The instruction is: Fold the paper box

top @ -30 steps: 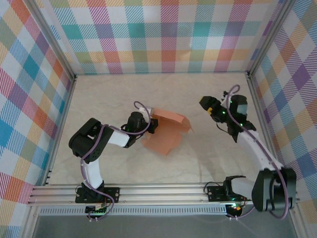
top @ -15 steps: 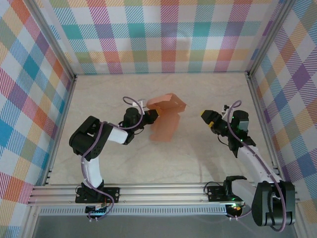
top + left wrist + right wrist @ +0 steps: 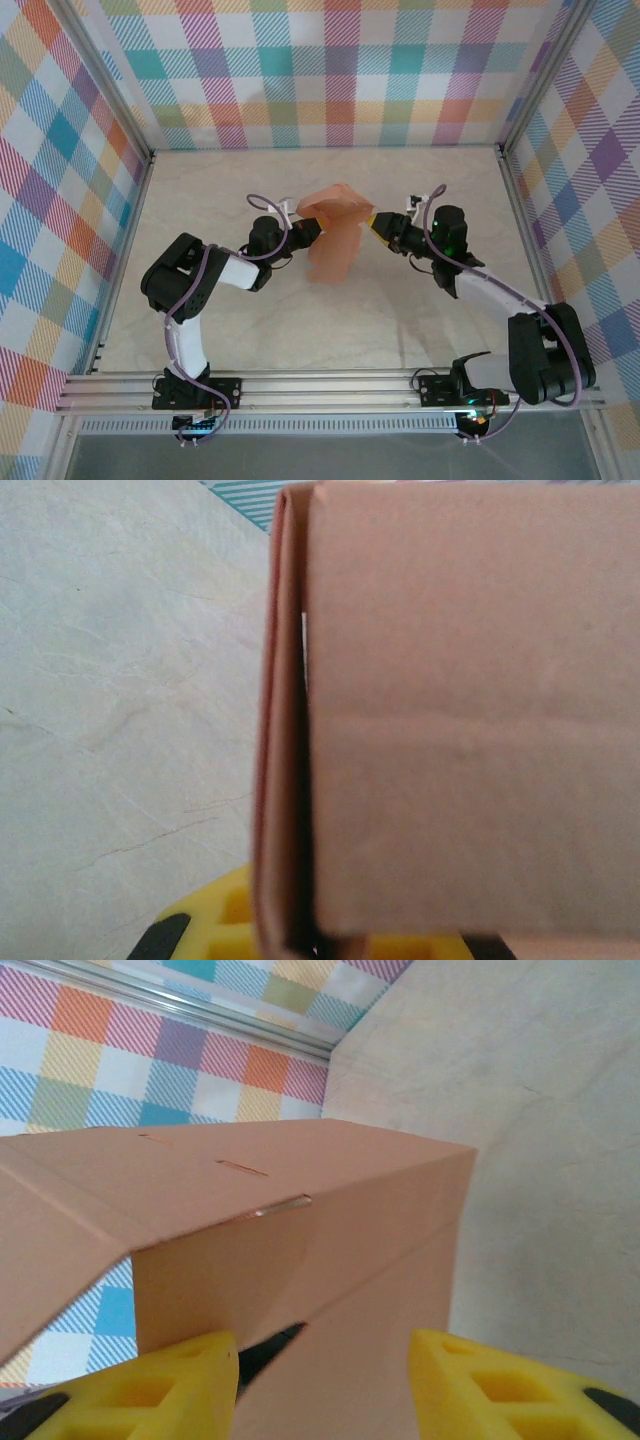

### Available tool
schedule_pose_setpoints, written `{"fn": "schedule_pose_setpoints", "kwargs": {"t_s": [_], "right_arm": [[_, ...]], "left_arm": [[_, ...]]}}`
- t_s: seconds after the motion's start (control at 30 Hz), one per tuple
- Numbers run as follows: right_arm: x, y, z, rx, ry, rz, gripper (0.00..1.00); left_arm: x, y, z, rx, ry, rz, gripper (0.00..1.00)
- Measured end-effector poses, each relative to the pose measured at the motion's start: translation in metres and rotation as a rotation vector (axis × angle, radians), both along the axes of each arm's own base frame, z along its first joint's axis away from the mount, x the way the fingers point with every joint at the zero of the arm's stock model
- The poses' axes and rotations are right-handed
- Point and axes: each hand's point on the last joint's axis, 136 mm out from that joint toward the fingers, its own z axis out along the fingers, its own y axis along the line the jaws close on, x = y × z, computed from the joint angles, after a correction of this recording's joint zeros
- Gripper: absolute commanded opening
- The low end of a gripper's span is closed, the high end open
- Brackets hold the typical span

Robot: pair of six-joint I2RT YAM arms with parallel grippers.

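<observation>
Right claw (image 3: 378, 227) swung to paper box (image 3: 335, 252) | left claw (image 3: 304, 232) gripping

Right up close from the left wrist, the paper box (image 3: 470, 730) is a soft blur, running off the top, right and bottom edges. The left gripper (image 3: 303, 232) has its fingers (image 3: 205, 930) almost wholly behind the cardboard. From the right wrist the box spills off the left and bottom, and the right gripper (image 3: 320, 1380) has its pads (image 3: 500, 1385) cropped below. From above, whether those tips touch the box is too small to tell.

left gripper (image 3: 304, 232) clamped (on the paper box (image 3: 335, 248)) | right gripper (image 3: 377, 226) fingers spread, arm extended inward
</observation>
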Motion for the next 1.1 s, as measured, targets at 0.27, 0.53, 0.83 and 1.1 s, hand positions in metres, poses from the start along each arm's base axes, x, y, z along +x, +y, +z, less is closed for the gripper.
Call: {"fn": "schedule_pose_setpoints", "kwargs": {"t_s": [0.27, 0.53, 0.83, 1.1], "right_arm": [[0.013, 0.014, 0.003, 0.029, 0.004, 0.018, 0.39], [0.017, 0.019, -0.002, 0.028, 0.041, 0.02, 0.17], [0.017, 0.015, -0.018, -0.001, 0.118, -0.01, 0.25], [0.017, 0.014, -0.022, -0.014, 0.133, -0.019, 0.01]], "left_arm": [[-0.001, -0.001, 0.0, 0.0, 0.0, -0.007, 0.0], [-0.001, 0.0, -0.001, 0.011, -0.008, -0.005, 0.0], [0.001, 0.005, -0.008, 0.052, -0.015, 0.02, 0.0], [0.003, 0.008, -0.014, 0.074, 0.0, 0.041, 0.0]]}}
